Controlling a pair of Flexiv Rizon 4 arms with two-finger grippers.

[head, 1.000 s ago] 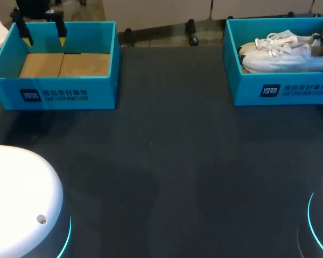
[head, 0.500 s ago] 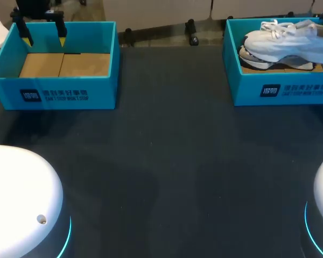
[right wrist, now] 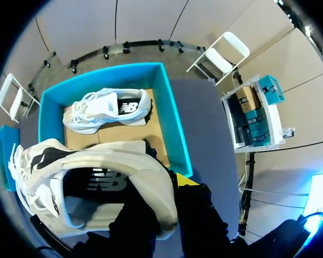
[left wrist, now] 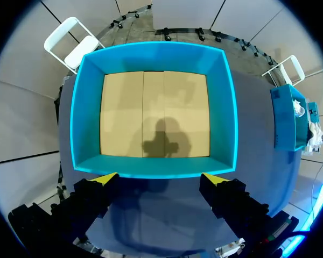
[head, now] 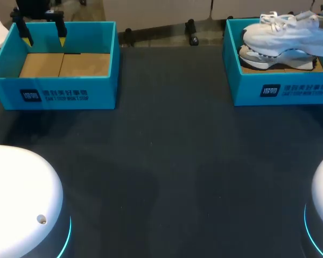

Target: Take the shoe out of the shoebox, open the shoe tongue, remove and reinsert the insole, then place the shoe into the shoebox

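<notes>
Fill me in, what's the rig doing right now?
The right gripper holds a white shoe by its heel end, raised over the right shoebox and not yet out over the table. A second shoe lies on the floor of that box. The left gripper hangs open over the left shoebox, which has nothing in it.

Count on the table (head: 167,161):
- Shoeboxes, teal, open-topped: 2. These are the left shoebox (head: 59,94) and the right shoebox (head: 290,88).
- Shoes, white: 2. These are the raised shoe (head: 288,35) and the second shoe (right wrist: 110,109), lying inside the box.
</notes>
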